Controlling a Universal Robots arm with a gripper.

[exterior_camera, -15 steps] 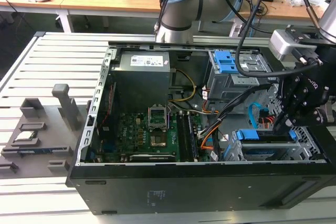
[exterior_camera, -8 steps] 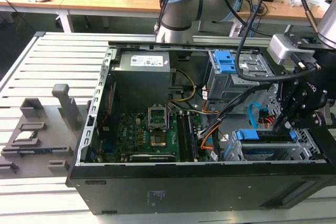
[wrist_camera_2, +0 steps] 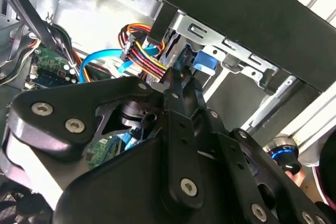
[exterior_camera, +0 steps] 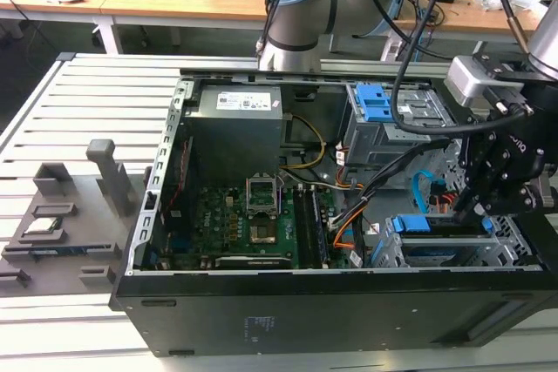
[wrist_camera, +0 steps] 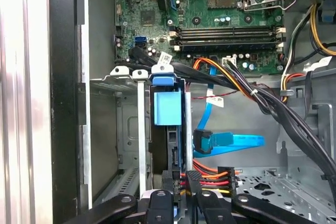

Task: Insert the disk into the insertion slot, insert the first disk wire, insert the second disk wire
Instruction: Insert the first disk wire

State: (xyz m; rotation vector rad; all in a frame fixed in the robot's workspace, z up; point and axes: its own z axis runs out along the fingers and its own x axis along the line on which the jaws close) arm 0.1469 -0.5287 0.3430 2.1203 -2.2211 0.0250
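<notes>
The disk [wrist_camera: 168,107], in its bright blue carrier, sits inside the insertion slot [wrist_camera: 107,129], a silver cage at the case's corner on the exterior view's right [exterior_camera: 501,240]. My gripper [wrist_camera: 180,180] stands at the disk's rear end, part open around the plug end of the first disk wire [wrist_camera: 210,178]. That wire's red, orange and yellow strands run off sideways to another dark plug. In the second wrist view the fingertips [wrist_camera_2: 181,90] stand where the coloured strands [wrist_camera_2: 144,56] come in. The second disk wire [wrist_camera: 236,141], flat and light blue, lies loose beside the cage with its plug free.
A thick black cable bundle [wrist_camera: 252,95] crosses just above the cage. The taller grey cage with blue tabs [exterior_camera: 379,106] stands behind. The motherboard [exterior_camera: 244,215] and power supply [exterior_camera: 237,124] fill the case's other half. A grey fixture [exterior_camera: 70,215] lies outside, on the exterior view's left.
</notes>
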